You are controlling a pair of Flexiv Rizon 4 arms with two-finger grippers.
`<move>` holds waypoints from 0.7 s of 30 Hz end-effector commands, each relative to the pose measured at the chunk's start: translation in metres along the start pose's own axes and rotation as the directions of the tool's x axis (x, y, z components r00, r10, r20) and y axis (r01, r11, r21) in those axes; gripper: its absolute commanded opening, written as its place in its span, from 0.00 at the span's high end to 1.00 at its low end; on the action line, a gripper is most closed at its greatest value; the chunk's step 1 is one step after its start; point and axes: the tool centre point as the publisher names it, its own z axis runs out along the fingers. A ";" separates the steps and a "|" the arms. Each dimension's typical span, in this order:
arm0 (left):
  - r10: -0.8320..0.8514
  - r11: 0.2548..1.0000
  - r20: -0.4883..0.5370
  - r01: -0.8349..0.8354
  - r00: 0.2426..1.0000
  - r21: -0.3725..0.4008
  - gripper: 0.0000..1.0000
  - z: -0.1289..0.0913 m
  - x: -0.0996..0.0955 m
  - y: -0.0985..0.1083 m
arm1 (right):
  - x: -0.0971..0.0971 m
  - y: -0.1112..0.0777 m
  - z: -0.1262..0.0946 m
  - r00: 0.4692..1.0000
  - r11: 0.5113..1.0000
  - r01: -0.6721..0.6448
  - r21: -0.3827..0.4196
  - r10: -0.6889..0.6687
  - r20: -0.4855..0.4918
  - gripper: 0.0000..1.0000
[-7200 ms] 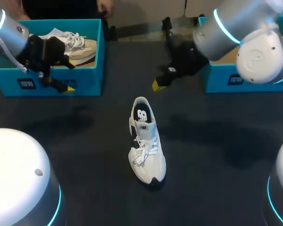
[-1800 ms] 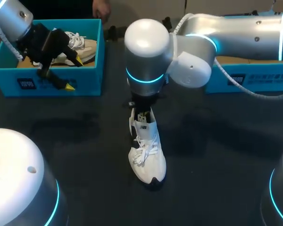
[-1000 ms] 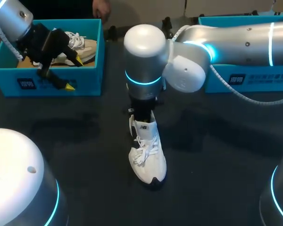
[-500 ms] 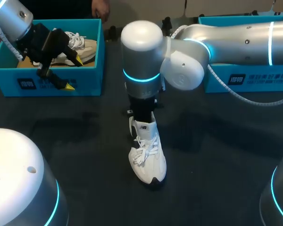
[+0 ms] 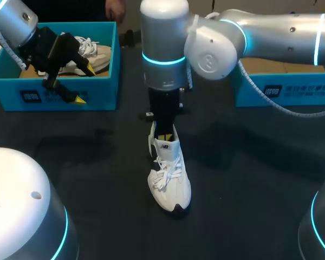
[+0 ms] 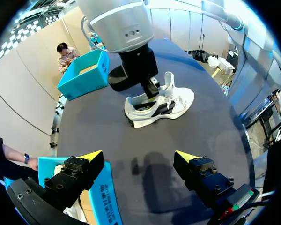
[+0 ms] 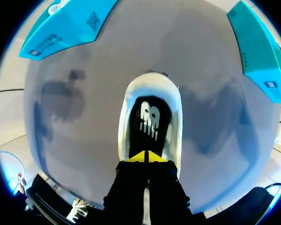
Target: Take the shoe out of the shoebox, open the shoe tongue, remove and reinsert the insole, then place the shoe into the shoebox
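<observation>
A white sneaker (image 5: 169, 179) stands upright on the dark table, toe toward me, its black insole (image 7: 150, 122) showing in the opening. My right gripper (image 5: 163, 130) points straight down at the front of that opening, by the tongue, fingers shut together (image 7: 145, 155); I see nothing clearly pinched between them. The left wrist view shows the sneaker (image 6: 161, 101) side-on with the right gripper (image 6: 150, 86) above its collar. My left gripper (image 5: 84, 84) hangs open over the front wall of the left shoebox (image 5: 70, 97), far from the sneaker, with nothing between its tips (image 6: 139, 157).
A second, beige shoe (image 5: 92, 54) lies in the left blue shoebox. Another blue shoebox (image 5: 281, 89) stands at the back right, partly behind my right arm. My right arm spans the back of the table above the sneaker.
My right arm has come down, so its yellow tips now show at the shoe's collar. The sneaker has not moved; my left arm has risen a little.
</observation>
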 end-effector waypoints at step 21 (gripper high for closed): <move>0.001 1.000 -0.003 -0.001 1.000 -0.001 0.00 0.000 -0.001 0.000 | -0.003 -0.013 0.004 0.998 0.995 -0.042 0.089 0.046 -0.041 0.00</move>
